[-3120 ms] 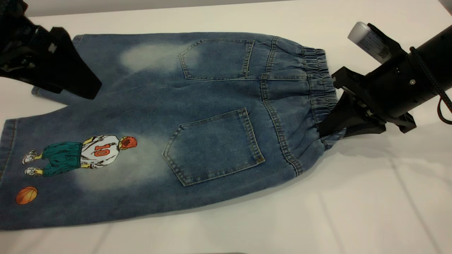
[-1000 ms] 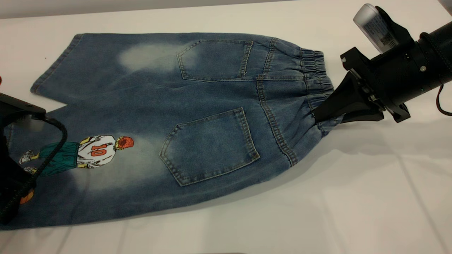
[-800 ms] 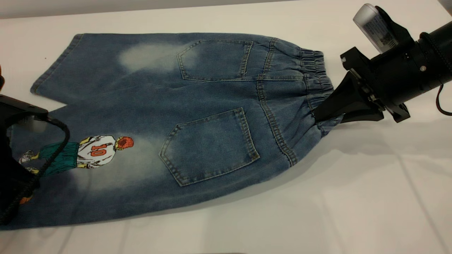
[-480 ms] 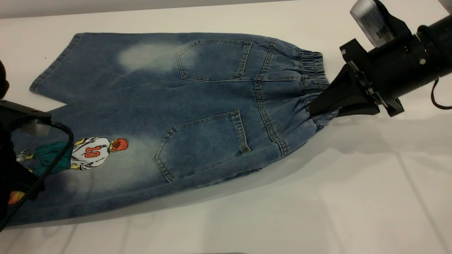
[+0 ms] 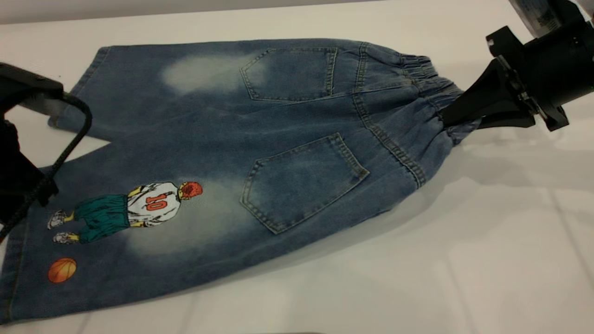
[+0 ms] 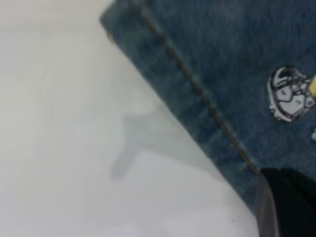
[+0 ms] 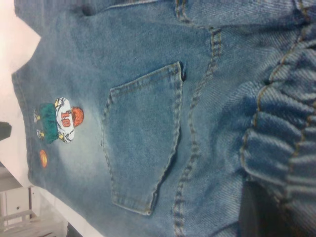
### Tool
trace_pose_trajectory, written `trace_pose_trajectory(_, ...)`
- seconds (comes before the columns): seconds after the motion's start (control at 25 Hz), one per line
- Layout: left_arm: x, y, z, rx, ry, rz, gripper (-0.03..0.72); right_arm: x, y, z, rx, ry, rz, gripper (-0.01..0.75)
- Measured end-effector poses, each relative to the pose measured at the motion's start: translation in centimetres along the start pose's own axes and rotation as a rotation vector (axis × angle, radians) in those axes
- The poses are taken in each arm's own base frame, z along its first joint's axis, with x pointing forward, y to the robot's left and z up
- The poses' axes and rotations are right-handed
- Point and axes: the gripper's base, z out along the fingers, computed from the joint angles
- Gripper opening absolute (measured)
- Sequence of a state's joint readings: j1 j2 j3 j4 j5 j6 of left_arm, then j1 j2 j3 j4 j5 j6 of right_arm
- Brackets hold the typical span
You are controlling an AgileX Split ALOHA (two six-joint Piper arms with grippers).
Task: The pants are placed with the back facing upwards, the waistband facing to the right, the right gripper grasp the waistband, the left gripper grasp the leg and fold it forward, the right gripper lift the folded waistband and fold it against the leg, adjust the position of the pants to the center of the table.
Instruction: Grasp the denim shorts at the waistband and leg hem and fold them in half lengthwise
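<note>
White table (image 5: 464,260) fills the exterior view, one pair of pants (image 5: 278,120) lying back side up across it, spanning from about 9 o'clock to 2 o'clock, waistband (image 5: 431,83) at 2 o'clock. Counts: two legs, two back patch pockets, two faded pale patches, one printed player, one orange ball, two grippers. Upper pocket (image 5: 290,72) toward 12 o'clock, lower pocket (image 5: 301,178) near centre. Printed leg (image 5: 130,232) lies at 8 o'clock, plain leg (image 5: 139,93) at 10 o'clock, the two hems apart with a wedge of bare table between them. Only readable writing: red "10" on the player's white shirt (image 5: 155,204); player also has green shorts, ball (image 5: 61,270) just below his shoes toward 7 o'clock. Label on the pale cylinder at the top right corner is too blurred to read. Right gripper (image 5: 452,118) at 2 o'clock, fingers closed down on the gathered elastic waistband, fabric bunched and lifted there, shadow under that edge. Right wrist view shows the ruffled waistband (image 7: 276,148) close up with the lower pocket (image 7: 143,143) and print (image 7: 59,121) beyond. Left gripper (image 5: 18,185) at 9 o'clock beside the printed leg's hem, only black body and cable visible, can't tell how its fingers are set. Left wrist view shows the stitched hem edge (image 6: 197,94), one printed shoe (image 6: 289,98) and a dark fingertip (image 6: 289,202) at the hem
</note>
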State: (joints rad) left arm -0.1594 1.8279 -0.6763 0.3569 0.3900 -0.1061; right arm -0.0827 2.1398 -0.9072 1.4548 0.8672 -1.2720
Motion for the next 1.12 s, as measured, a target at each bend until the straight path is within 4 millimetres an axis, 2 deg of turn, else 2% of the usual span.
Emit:
trace_pose_trajectory(0.2, 0.8, -0.9, -0.2, 0.105, 0.076, 0.109, 0.047, 0.0, 0.0, 0.0, 0.002, -0.001, 0.0, 0.039)
trace_pose_trajectory(0.36, 1.6, -2.3, -0.5, 0.278, 0.151, 0.231, 0.132, 0.0, 0.0, 0.0, 0.003, -0.001, 0.0, 0.039)
trace_pose_trajectory(0.48, 1.9, -2.7, -0.7, 0.334, 0.162, 0.332, 0.234, 0.0, 0.0, 0.0, 0.004, -0.001, 0.0, 0.04)
trace_pose_trajectory(0.6, 2.3, -2.5, -0.5, 0.317, 0.165, 0.394, 0.342, 0.0, 0.0, 0.0, 0.004, -0.001, 0.0, 0.041)
trace_pose_trajectory(0.72, 3.5, -2.5, 0.1, 0.285, 0.174, 0.467, 0.414, 0.0, 0.0, 0.0, 0.004, -0.001, 0.0, 0.045)
trace_pose_trajectory(0.88, 5.1, -2.6, 1.0, 0.23, 0.133, 0.549, 0.44, 0.0, 0.0, 0.0, 0.004, -0.001, 0.0, 0.046)
trace_pose_trajectory(1.12, 4.5, -2.4, 1.3, 0.163, 0.023, 0.567, 0.444, 0.0, 0.0, 0.0, 0.005, -0.002, 0.001, 0.046)
